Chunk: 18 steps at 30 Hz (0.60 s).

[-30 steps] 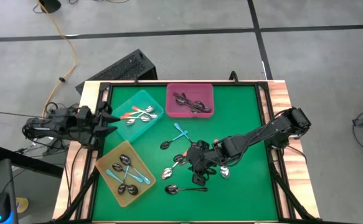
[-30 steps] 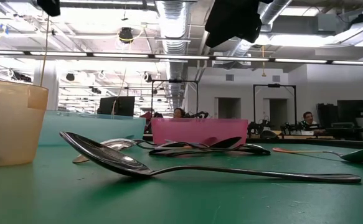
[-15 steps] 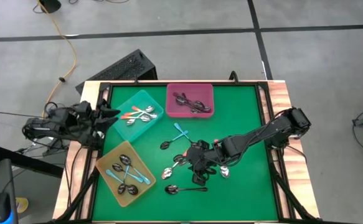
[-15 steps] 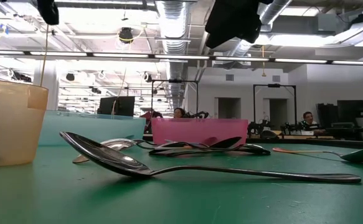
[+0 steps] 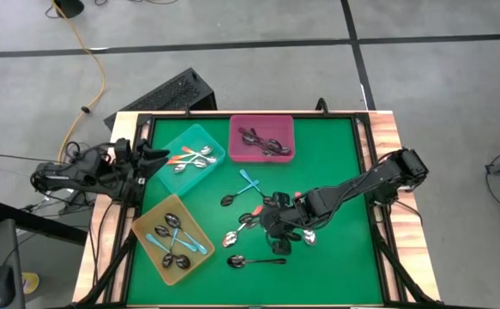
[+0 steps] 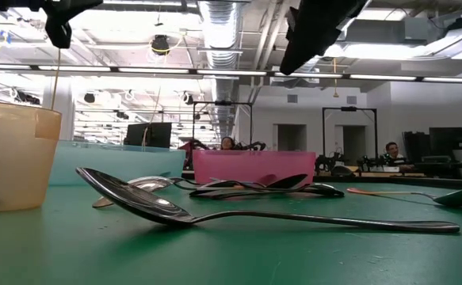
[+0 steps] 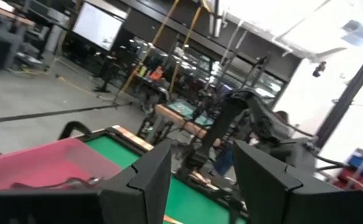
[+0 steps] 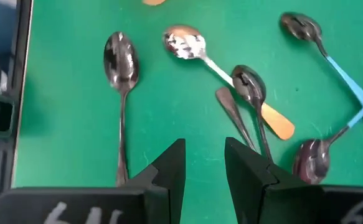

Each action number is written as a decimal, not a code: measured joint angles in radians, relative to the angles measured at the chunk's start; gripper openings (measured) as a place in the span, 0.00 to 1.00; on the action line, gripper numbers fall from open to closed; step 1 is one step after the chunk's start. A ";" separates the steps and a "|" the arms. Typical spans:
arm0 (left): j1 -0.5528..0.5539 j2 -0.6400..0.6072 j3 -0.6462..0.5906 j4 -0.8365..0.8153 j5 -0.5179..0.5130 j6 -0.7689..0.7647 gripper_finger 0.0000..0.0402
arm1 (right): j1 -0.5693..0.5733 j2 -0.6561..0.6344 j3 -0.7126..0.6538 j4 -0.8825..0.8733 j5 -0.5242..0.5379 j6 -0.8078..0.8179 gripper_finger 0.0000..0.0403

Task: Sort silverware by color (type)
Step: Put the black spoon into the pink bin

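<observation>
- Green table mat [image 5: 335, 163] sat in an open lab with concrete floor; a bulky black box lay just beyond the table's far edge.
- Partly sorted: dark spoons in pink tray [image 5: 262, 137], blue-handled in yellow tray [image 5: 171, 237], orange-handled in teal tray [image 5: 189, 158].
- Left to do, by my read: loose spoons [image 5: 271, 225] mid-mat, mixed colours, overlapping, so singling one out looked fiddly.
- Right gripper [image 8: 204, 163] hovered over that cluster, fingers slightly apart, holding nothing.
- Left gripper [image 5: 155, 157] sat near the teal tray, fingers part open, empty.
</observation>
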<state>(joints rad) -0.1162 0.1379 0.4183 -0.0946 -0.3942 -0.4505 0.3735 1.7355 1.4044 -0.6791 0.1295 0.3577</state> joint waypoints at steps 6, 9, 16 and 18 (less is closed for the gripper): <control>0.000 -0.001 0.000 0.070 -0.086 0.024 0.39 | -0.045 0.000 0.000 0.041 0.039 -0.080 0.32; 0.000 0.000 0.000 0.064 -0.083 0.045 0.39 | -0.087 0.001 0.000 0.084 0.069 -0.103 0.35; 0.000 0.000 0.001 0.041 -0.043 0.110 0.44 | -0.167 0.001 0.001 0.083 0.079 -0.129 0.53; 0.000 0.002 0.011 0.018 -0.037 0.121 0.47 | -0.183 0.001 0.001 0.082 0.084 -0.132 0.57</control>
<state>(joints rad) -0.1165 0.1398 0.4298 -0.0762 -0.4313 -0.3297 0.1901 1.7363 1.4052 -0.5966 0.2131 0.2260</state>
